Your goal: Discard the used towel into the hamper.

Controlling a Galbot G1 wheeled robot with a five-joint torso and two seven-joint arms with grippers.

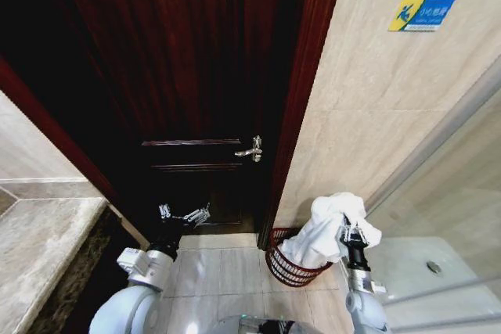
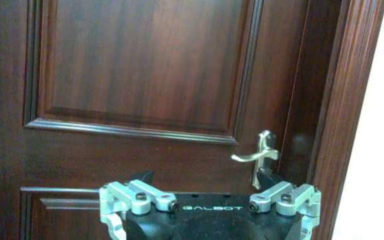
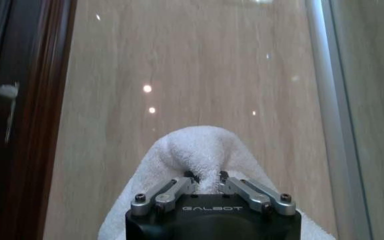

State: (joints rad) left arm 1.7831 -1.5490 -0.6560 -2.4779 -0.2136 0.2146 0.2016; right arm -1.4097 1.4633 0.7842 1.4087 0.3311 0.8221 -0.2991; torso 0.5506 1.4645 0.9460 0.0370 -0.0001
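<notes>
The used towel [image 1: 325,232] is white and bunched. My right gripper [image 1: 351,231] is shut on its top fold and holds it just above the hamper [image 1: 283,265], a small dark reddish-brown wire basket on the floor by the door frame. The towel's lower end hangs down into the hamper's mouth. In the right wrist view the fingers [image 3: 178,187] pinch the towel [image 3: 195,147] in front of the beige wall. My left gripper [image 1: 185,214] hangs open with nothing in it, facing the dark door; the left wrist view shows the left gripper [image 2: 205,181] with its jaws spread wide.
A dark wooden door [image 1: 180,76] with a silver lever handle [image 1: 252,149] stands ahead. A beige tiled wall [image 1: 376,99] and a glass shower partition [image 1: 446,193] are on the right. A stone counter [image 1: 39,248] lies at the left. The pale floor tiles [image 1: 215,271] lie between the arms.
</notes>
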